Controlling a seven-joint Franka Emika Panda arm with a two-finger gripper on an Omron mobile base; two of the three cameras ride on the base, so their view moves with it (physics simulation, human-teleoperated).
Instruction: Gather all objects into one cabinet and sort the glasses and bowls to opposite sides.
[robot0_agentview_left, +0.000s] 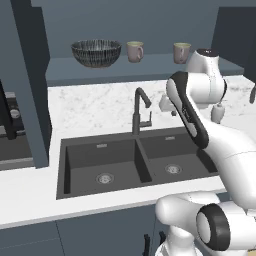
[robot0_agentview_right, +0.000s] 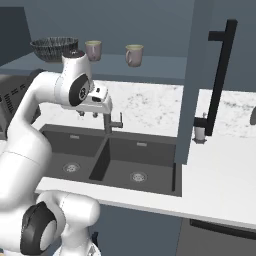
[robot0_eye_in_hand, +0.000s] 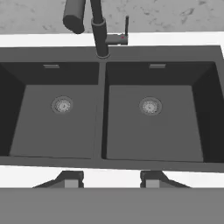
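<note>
the jaws (robot0_eye_in_hand: 111, 179) are hanging apart and empty; beyond them bowl (robot0_agentview_left: 96, 52) and mugs (robot0_agentview_left: 134, 51) are sitting shelved, the red cup seemingly outstanding.

Dark double-basin sink (robot0_agentview_left: 85, 167) set in a white marbled counter (robot0_agentview_left: 95, 107), round drain (robot0_eye_in_hand: 150, 106) in each basin, dark curved faucet (robot0_agentview_left: 140, 110) behind the divider, tall black handle (robot0_agentview_right: 220, 75) at right.
</note>
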